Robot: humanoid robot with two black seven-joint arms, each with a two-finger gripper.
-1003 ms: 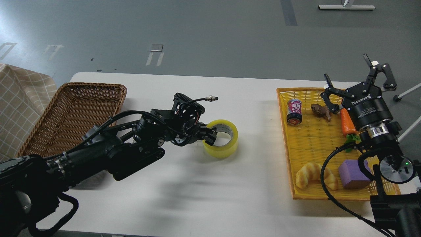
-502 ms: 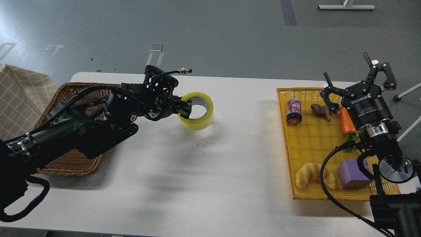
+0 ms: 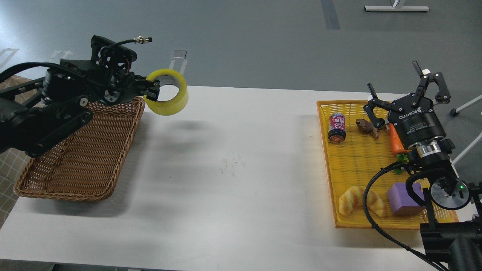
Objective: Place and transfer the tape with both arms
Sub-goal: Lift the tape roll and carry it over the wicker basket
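Observation:
The tape (image 3: 171, 98), a wide yellow roll with a grey-white core, hangs in the air above the table's far left, just right of the brown wicker basket's (image 3: 79, 150) far right corner. My left gripper (image 3: 150, 89) is shut on the tape's left wall, one finger inside the core. My right gripper (image 3: 408, 88) is open and empty, held above the far right edge of the yellow tray (image 3: 333, 203).
The yellow tray holds a drink can (image 3: 337, 127), a brown toy animal (image 3: 368, 127), a carrot (image 3: 396, 140), a croissant (image 3: 359, 200) and a purple block (image 3: 403, 198). A checked cloth (image 3: 11, 154) lies left of the basket. The white table (image 3: 226, 169) spans the middle.
My left arm has lifted the tape off the table and carried it up and to the left, toward the wicker basket. The right arm has barely moved.

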